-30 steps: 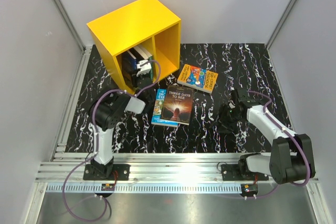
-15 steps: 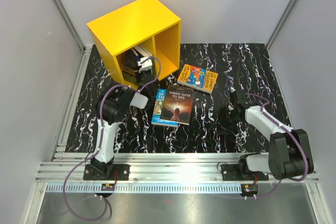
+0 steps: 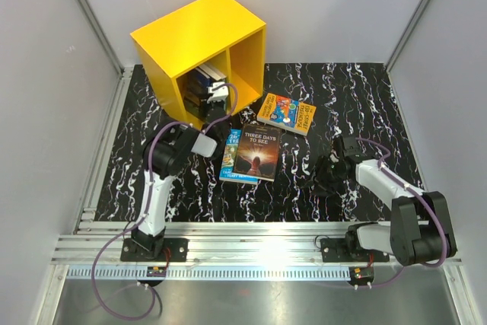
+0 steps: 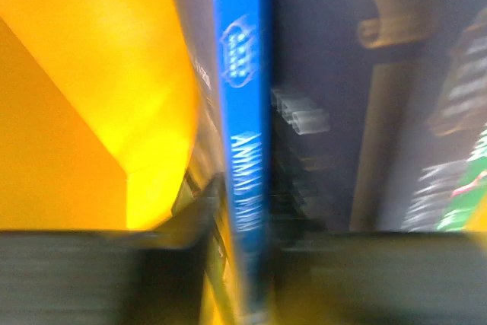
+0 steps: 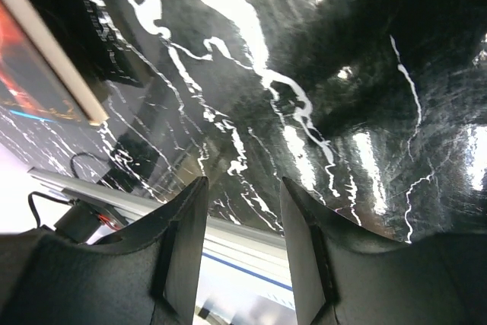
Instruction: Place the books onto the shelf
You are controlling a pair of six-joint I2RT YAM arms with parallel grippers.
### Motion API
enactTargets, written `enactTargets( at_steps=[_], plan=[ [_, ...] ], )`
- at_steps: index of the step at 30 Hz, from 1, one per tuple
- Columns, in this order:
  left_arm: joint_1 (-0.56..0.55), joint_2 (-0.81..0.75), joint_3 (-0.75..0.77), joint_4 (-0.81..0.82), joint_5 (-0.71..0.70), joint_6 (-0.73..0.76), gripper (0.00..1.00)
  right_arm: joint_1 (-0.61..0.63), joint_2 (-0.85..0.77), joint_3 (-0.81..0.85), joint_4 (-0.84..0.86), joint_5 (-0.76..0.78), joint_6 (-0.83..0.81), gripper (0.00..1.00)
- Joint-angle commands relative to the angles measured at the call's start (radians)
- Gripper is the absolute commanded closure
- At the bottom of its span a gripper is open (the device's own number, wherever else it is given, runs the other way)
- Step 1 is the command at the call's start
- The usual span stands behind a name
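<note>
One yellow shelf [image 3: 199,36], two compartments. The left compartment holds a clump of books [image 3: 199,87], too jammed together to count. Three more lie flat on the table [image 3: 342,89] just in front of the shelf: an orange-yellow book [image 3: 287,112], and a dark book [image 3: 257,151] overlapping a blue book [image 3: 229,159]. The left end effector [image 3: 218,92] is at the left compartment's mouth by a blue spine [image 4: 242,150], but it's too blurry to tell if it's pinching. The right end effector [image 5: 243,188] is well away from the shelf, fingers spread.

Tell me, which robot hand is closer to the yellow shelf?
Left. The left gripper reaches inside the yellow shelf's left compartment, beside the standing books. The right gripper hangs over the table, far off to the right, past the flat books.
</note>
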Motion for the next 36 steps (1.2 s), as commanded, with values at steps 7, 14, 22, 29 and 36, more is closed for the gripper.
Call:
enactTargets(
  at_steps=[7,14,22,29,36],
  plan=[
    [-0.088,0.048,0.086,0.406,0.143,0.001,0.01,0.008,0.01,-0.025,0.087,-0.057,0.021,0.5],
    [-0.127,-0.011,0.058,0.406,0.094,0.026,0.01,0.01,0.014,-0.024,0.099,-0.087,0.03,0.5],
    [-0.121,-0.123,-0.09,0.406,0.126,-0.011,0.01,0.01,-0.047,-0.033,0.076,-0.106,0.044,0.49],
    [-0.121,-0.281,-0.162,0.218,0.195,-0.227,0.01,0.01,-0.09,-0.088,0.096,-0.12,0.079,0.49],
    [-0.075,-0.337,-0.047,-0.054,0.463,-0.483,0.01,0.01,-0.15,-0.086,0.084,-0.127,0.107,0.49]
  ],
)
